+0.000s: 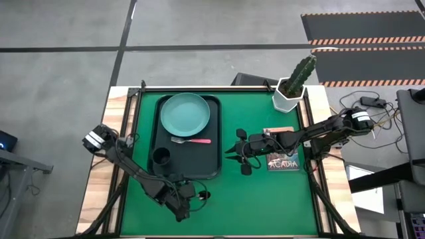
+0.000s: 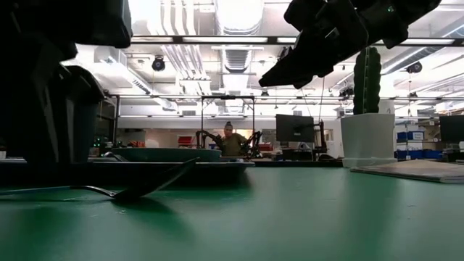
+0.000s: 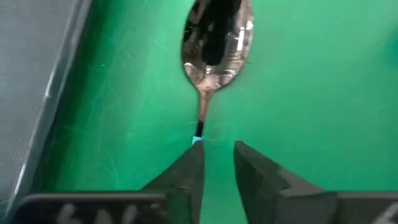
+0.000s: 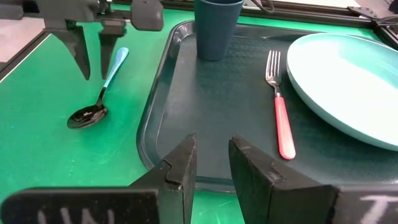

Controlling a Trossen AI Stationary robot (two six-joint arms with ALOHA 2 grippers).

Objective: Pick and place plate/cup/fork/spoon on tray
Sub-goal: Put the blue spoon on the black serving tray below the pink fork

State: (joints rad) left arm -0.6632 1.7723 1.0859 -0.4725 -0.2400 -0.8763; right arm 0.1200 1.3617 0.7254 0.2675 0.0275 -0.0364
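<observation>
The black tray (image 1: 214, 159) holds the teal plate (image 1: 185, 111), the red-handled fork (image 4: 283, 124) beside it and the dark cup (image 4: 216, 28) at its near left corner. The blue-handled spoon (image 4: 99, 99) lies flat on the green mat just off the tray's near edge, its bowl (image 3: 216, 43) up. My left gripper (image 3: 217, 149) points steeply down over the spoon's handle, open; in the right wrist view the left gripper (image 4: 93, 68) has one finger right beside the handle. My right gripper (image 4: 212, 146) hangs open above the tray's right rim, holding nothing. My left gripper comes from above at the spoon's blue handle (image 3: 198, 140), close to the neck. One finger (image 3: 186, 180) covers the handle, which is not in the gap between the fingers. I cannot tell whether it touches. The spoon lies flat on the mat.
A cactus in a white pot (image 1: 289, 93) stands at the far right corner of the mat. A flat printed card (image 1: 282, 161) lies under my right arm. Bare green mat (image 1: 265, 199) stretches along the near right. A person shows far back in the room (image 2: 230, 141).
</observation>
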